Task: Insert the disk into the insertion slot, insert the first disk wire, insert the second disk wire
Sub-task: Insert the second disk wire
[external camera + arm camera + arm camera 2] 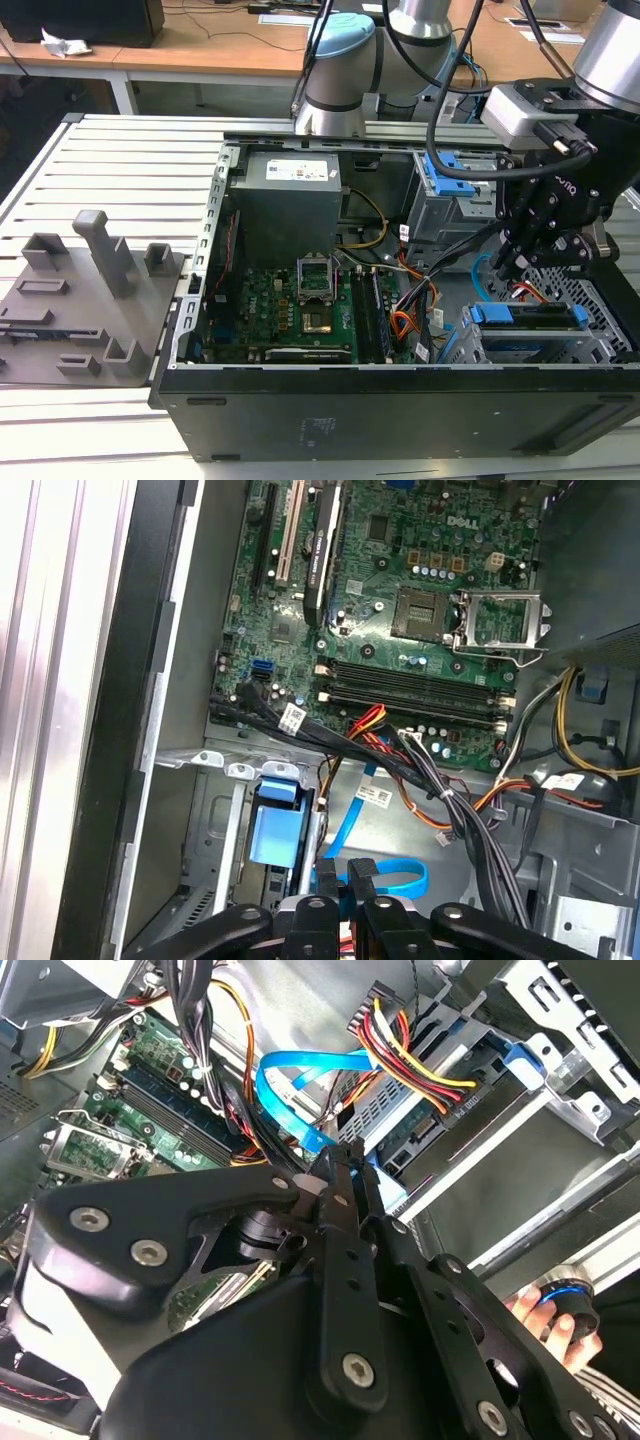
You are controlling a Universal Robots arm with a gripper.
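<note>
Case: I have the open computer case point(190, 400) lying on its side on the slatted table point(120, 160), so every bay faces up toward my arm.
Motherboard: green board point(280, 310) on the case floor, socket bare; it lies well apart from the work, toward the exterior view's left.
Insertion slot: perforated metal bay point(600, 310) at the exterior view's right, in the case corner.
Disk: the drive in its blue carrier point(525, 318) sits in that bay, apparently seated. I judge the first step done, since the carrier rail lies level with the cage edge.
Cable bundle: red, yellow and black power wires point(415, 1055) run to a dark plug at the drive's end, arching clear of the connector face.
Second disk wire: light blue cable point(300, 1095) loops up from the case floor toward my fingers; in the first wrist view point(385, 875) it curls just under the tips.
First disk wire: a thin red cable point(530, 290) shows just beside the carrier, below the gripper; I can't tell if it's plugged in.
Gripper: gripper point(345, 1175) hangs above the drive's connector end, jaws clenched together with the blue cable at the tips. Pinched or only touching, I can't tell.
Bystander: a person's fingers point(545, 1320) rest on a round knob near the case edge.
</note>
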